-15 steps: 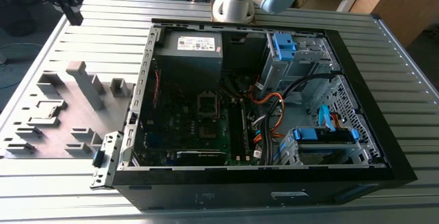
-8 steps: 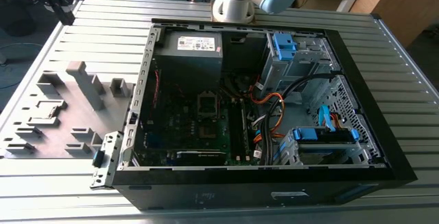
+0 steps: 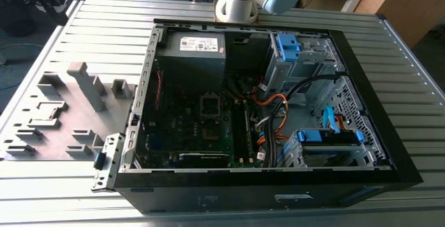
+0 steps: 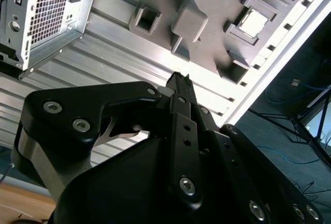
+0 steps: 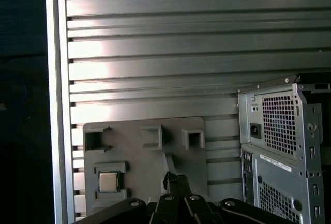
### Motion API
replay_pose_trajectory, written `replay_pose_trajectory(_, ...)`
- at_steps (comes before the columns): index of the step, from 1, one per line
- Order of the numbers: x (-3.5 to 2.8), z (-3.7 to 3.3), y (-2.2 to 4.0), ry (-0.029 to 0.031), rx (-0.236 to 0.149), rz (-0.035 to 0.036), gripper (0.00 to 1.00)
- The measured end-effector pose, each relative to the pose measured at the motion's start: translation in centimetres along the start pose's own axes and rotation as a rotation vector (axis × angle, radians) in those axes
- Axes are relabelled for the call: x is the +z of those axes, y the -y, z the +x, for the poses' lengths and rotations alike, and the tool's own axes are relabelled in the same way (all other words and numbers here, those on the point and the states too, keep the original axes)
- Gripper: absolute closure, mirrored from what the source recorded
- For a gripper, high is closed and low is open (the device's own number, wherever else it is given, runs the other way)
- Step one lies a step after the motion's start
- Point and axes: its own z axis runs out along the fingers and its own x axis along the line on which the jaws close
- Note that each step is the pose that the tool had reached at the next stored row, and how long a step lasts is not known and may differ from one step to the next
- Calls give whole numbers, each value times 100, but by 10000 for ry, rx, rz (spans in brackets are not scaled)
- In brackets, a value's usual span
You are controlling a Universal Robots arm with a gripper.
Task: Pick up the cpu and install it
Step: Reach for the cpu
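Note:
The cpu (image 5: 108, 181), a small pale silver square, lies flat in a square pocket of the grey fixture plate (image 5: 150, 157); the second wrist view shows the cpu (image 4: 253, 23) in the same pocket. My gripper (image 5: 173, 178) hangs well above that plate, off to one side of the cpu and not touching it. Its black fingers (image 4: 179, 87) are pressed together, shut with nothing between them. Inside the open computer case (image 3: 149, 81), the dark square socket (image 3: 210, 105) sits on the motherboard.
The grey fixture plate (image 3: 70, 117) with raised blocks lies on the ribbed aluminium table (image 3: 104, 24) at the exterior view's left of the case. A power-supply box (image 3: 198, 45), memory sticks (image 3: 243, 133), cables and blue drive brackets (image 3: 286, 43) crowd the case.

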Motion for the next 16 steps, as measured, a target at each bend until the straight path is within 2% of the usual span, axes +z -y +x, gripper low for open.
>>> replay_pose_trajectory(7,16,124,10,0,0,0,89)
replay_pose_trajectory(16,64,244,22,0,0,0,89)
